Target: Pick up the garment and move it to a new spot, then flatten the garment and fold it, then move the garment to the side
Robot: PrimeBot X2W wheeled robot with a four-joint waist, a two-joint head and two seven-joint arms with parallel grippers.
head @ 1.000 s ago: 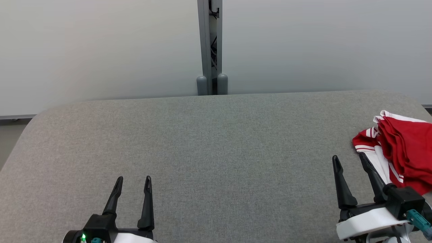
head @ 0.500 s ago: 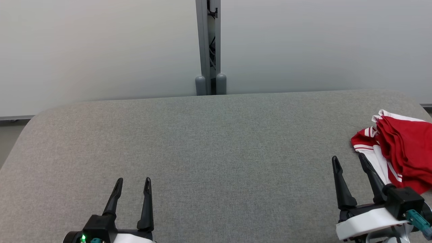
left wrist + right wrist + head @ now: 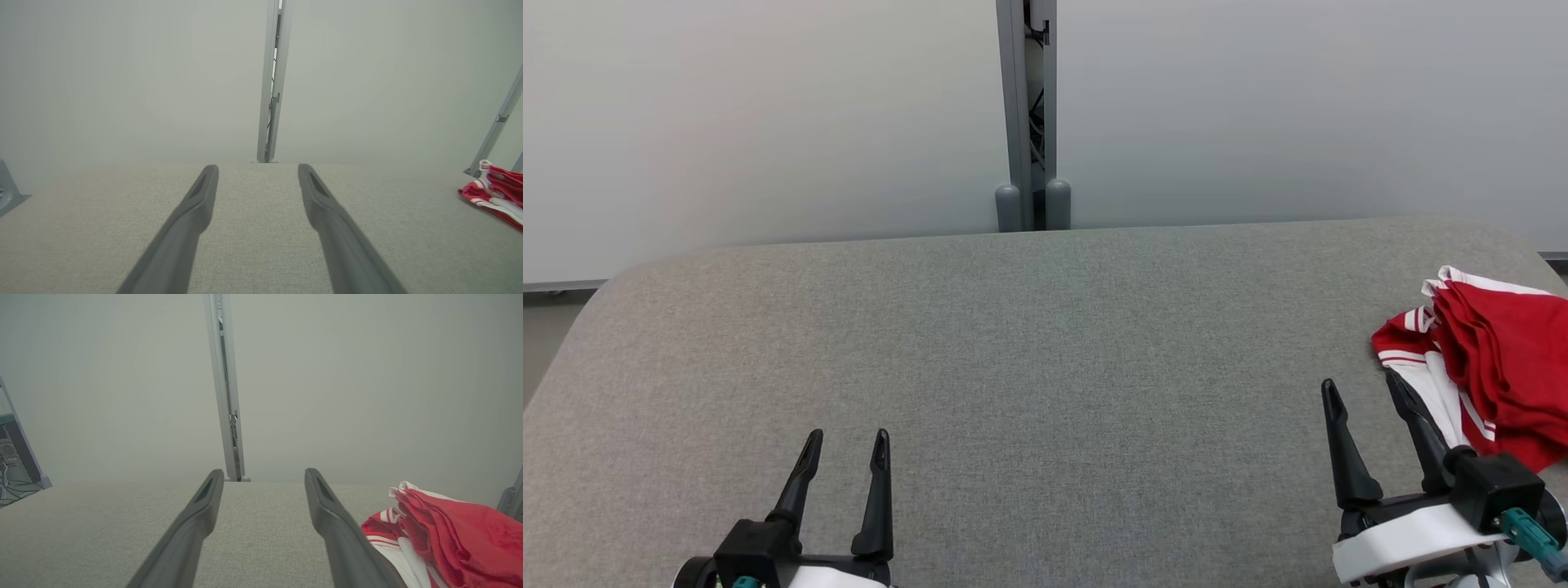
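Garment: red with white stripes, bunched in a heap at the right edge of the frame, mid-height, on the grey bench. Right gripper lower right, jaws apart, nothing between them. Its outer finger overlaps the garment's white-striped edge in head view; contact unclear. Left gripper lower left, jaws apart, empty, well apart from the garment. Grey post top centre, behind the bench.

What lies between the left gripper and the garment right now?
In the head view, bare grey table runs from the left gripper most of the way; then the open right gripper stands beside the red and white garment.
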